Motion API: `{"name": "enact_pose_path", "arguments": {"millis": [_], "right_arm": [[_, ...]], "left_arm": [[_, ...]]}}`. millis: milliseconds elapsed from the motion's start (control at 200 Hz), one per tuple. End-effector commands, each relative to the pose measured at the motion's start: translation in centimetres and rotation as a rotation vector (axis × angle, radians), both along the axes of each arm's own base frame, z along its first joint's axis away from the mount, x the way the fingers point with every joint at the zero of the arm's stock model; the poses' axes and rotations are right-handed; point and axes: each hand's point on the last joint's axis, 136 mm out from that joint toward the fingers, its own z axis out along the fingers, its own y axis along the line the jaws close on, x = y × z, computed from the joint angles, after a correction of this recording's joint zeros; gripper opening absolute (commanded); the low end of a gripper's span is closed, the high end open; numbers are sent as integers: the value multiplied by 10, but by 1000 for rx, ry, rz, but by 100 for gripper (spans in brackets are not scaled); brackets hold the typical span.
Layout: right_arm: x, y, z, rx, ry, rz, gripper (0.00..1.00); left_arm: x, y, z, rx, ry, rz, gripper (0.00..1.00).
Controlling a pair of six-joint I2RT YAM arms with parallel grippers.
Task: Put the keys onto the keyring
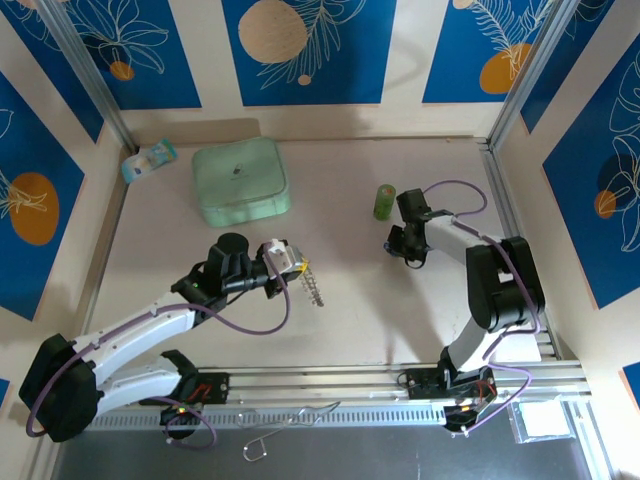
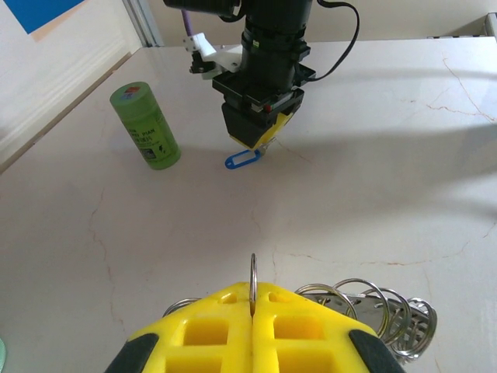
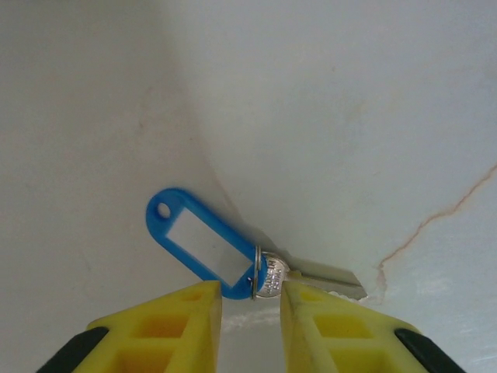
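Plainly, the right pincer (image 3: 250,303), jaws apart astride the blue-tagged key (image 3: 202,247) pointing four o'clock, could pinch skew and flick it away; left pincer (image 2: 252,311) clamps the keyring (image 1: 312,288).

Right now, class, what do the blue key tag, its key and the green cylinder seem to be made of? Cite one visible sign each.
Blue key tag: likely glossy plastic, uniform colour, moulded rim. Key: metal, silvery with bright glints. Green cylinder: unclear under its matte printed wrap, possibly plastic or card.
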Motion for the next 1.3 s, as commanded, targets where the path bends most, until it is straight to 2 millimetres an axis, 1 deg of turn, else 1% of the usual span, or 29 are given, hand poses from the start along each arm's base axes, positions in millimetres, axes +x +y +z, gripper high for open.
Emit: {"name": "enact_pose_path", "arguments": {"millis": [0,300,585,850,1180,1295], "right_arm": [[2,1,3,-20,13,-6,27],[2,2,1,-40,23,5,21],[3,-2,0,-65,28,3,14],[3,-4,0,-84,29,6,15],[5,-4,-2,-90,31,14,10],[5,-3,-3,-90,35,22,16]], "left_arm": [[1,-8,24,-44,-31,-18,0],[2,-8,25,-44,-35,-22,0],[1,-9,25,-43,-35,-27,0],[1,-9,26,-45,-34,-30,0],[0,-10,26,-42,-36,-34,0],[1,-10,27,-41,-37,-35,0]]}}
